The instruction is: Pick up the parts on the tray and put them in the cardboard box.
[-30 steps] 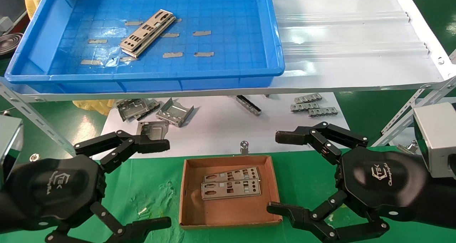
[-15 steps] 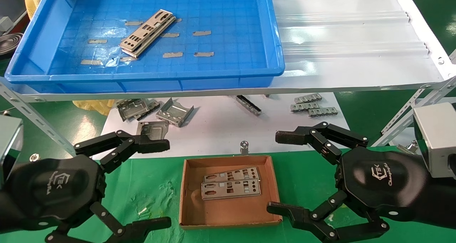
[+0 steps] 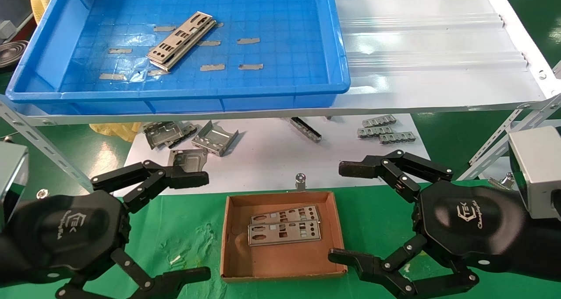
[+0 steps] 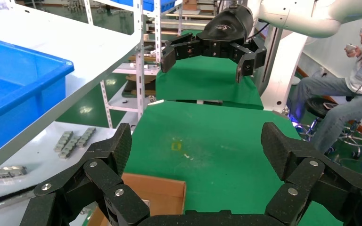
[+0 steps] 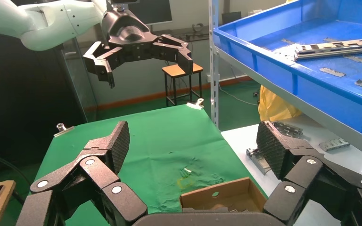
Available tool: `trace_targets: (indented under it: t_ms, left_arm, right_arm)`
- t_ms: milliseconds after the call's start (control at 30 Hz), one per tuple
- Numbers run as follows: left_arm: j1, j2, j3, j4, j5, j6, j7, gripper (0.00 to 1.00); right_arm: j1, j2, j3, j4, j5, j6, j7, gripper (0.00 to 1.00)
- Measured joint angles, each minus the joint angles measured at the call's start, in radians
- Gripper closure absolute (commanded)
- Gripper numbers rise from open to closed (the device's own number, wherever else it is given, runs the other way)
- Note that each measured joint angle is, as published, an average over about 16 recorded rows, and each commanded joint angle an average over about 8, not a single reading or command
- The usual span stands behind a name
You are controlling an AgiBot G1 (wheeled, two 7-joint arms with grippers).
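Note:
A stack of silver punched parts (image 3: 181,40) lies slantwise in the blue tray (image 3: 175,98) on the raised shelf, also visible as parts (image 5: 339,47) in the tray (image 5: 311,80). Two more plates (image 3: 284,229) lie flat in the cardboard box (image 3: 225,237) on the green cloth. My left gripper (image 3: 200,226) hangs open and holds nothing, just left of the box. My right gripper (image 3: 342,212) is open too, just right of the box, its lower finger over the box's near right corner. From the wrists, my left gripper (image 4: 198,146) and my right gripper (image 5: 193,141) each look across the box (image 4: 160,193) (image 5: 226,193).
Bent grey brackets (image 3: 193,139) and notched strips (image 3: 385,130) lie on the white sheet under the shelf. A white corrugated panel (image 3: 429,40) sits to the right of the tray. Slanted metal struts (image 3: 495,145) flank the work area. A seated person (image 4: 353,94) is behind the right arm.

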Motion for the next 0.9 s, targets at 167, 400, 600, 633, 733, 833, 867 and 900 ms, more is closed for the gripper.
trace_targets:
  t_ms: [167, 400, 600, 633, 733, 833, 867, 900]
  left_arm:
    - [0.0, 0.0, 0.0, 0.0, 0.0, 0.0, 0.0, 0.0]
    - [0.0, 0.0, 0.0, 0.0, 0.0, 0.0, 0.0, 0.0]
    - [0.0, 0.0, 0.0, 0.0, 0.0, 0.0, 0.0, 0.0]
    - [0.0, 0.0, 0.0, 0.0, 0.0, 0.0, 0.0, 0.0]
    - [0.0, 0.0, 0.0, 0.0, 0.0, 0.0, 0.0, 0.0]
    - [0.0, 0.0, 0.0, 0.0, 0.0, 0.0, 0.0, 0.0]
    - [0.0, 0.0, 0.0, 0.0, 0.0, 0.0, 0.0, 0.0]
    - [0.0, 0.0, 0.0, 0.0, 0.0, 0.0, 0.0, 0.0]
  right_arm:
    - [0.0, 0.0, 0.0, 0.0, 0.0, 0.0, 0.0, 0.0]
    - [0.0, 0.0, 0.0, 0.0, 0.0, 0.0, 0.0, 0.0]
    - [0.0, 0.0, 0.0, 0.0, 0.0, 0.0, 0.0, 0.0]
    - [0.0, 0.0, 0.0, 0.0, 0.0, 0.0, 0.0, 0.0]
    - [0.0, 0.0, 0.0, 0.0, 0.0, 0.0, 0.0, 0.0]
    - [0.0, 0.0, 0.0, 0.0, 0.0, 0.0, 0.0, 0.0]
    - [0.0, 0.0, 0.0, 0.0, 0.0, 0.0, 0.0, 0.0]
    - [0.0, 0.0, 0.0, 0.0, 0.0, 0.0, 0.0, 0.0]
